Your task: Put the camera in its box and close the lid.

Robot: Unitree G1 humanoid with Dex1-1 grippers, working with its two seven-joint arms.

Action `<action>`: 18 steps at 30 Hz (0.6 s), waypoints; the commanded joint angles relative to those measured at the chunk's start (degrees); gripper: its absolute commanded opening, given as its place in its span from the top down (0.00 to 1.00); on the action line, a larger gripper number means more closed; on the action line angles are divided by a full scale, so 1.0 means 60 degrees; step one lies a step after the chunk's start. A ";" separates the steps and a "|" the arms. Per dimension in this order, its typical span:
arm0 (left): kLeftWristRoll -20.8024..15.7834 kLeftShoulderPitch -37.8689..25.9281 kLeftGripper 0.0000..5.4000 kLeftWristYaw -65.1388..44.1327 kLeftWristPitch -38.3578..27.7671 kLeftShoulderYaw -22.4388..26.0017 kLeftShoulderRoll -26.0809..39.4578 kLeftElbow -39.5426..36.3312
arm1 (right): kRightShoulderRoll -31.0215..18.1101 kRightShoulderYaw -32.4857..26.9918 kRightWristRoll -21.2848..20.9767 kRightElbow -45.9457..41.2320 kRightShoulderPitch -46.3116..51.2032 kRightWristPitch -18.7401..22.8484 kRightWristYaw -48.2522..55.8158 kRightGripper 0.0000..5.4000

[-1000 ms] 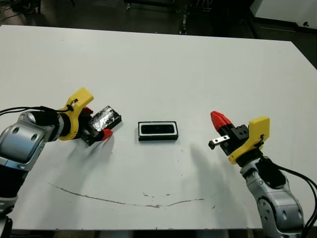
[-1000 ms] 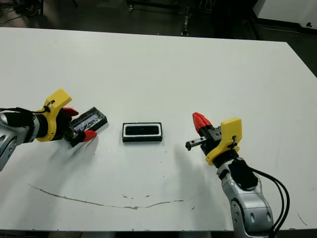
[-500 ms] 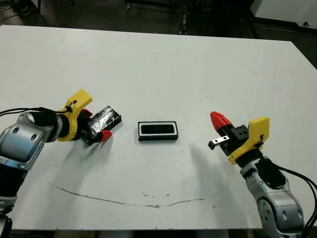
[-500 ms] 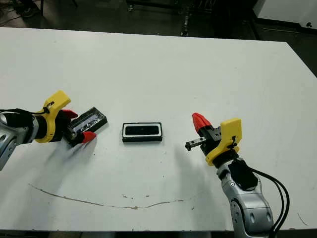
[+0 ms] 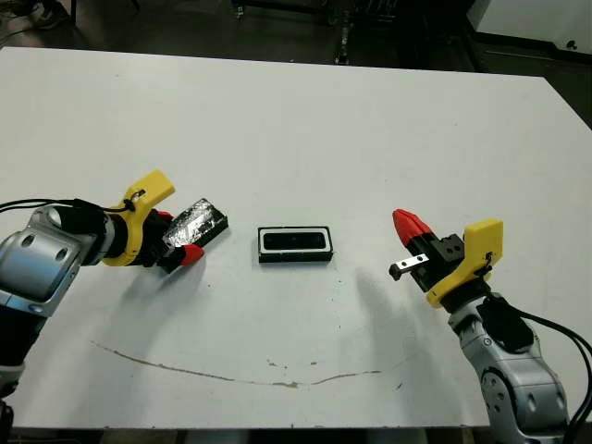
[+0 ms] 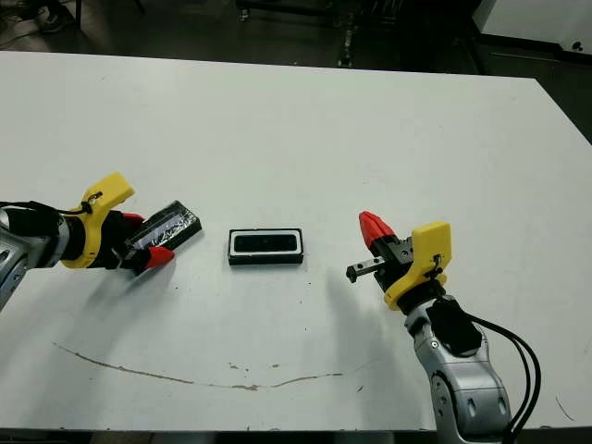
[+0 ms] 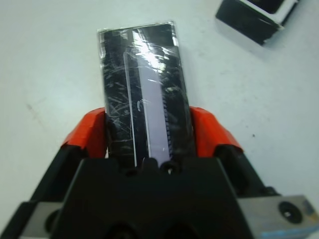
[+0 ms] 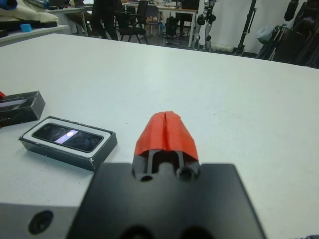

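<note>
The left tool clamps the lid low over the counter, left of the box, which holds the camera. The right tool, fingers together, hangs right of the box; nothing lies between.

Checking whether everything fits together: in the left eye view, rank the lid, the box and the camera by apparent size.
1. Box and lid: look alike, and the left pincer hides part of the lid, so no ranking.
2. Camera: smallest, lying inside the box.

The left gripper, gripping the lid, now sits a little farther from the box.
</note>
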 commanded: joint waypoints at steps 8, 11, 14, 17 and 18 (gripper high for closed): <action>0.0297 -0.0127 0.41 -0.0452 -0.0229 -0.0384 0.0198 0.0389 | -0.0100 -0.0045 0.0063 0.0052 0.0102 0.0026 -0.0007 1.00; 0.0337 -0.0136 0.41 -0.0419 -0.0167 -0.0398 0.0185 0.0395 | -0.0116 -0.0028 0.0022 0.0067 0.0115 -0.0009 -0.0010 1.00; 0.0373 -0.0143 0.41 -0.0532 -0.0421 -0.0410 0.0233 0.0383 | -0.0104 -0.0036 0.0041 0.0036 0.0127 0.0071 -0.0048 1.00; 0.0182 -0.0096 0.41 -0.0530 -0.0700 -0.0013 0.0102 0.0465 | -0.0109 -0.0034 0.0050 0.0017 0.0141 0.0087 -0.0049 1.00; 0.0073 -0.0104 0.41 -0.0499 -0.0827 0.0205 0.0035 0.0513 | -0.0103 -0.0033 0.0060 0.0026 0.0143 0.0076 -0.0042 1.00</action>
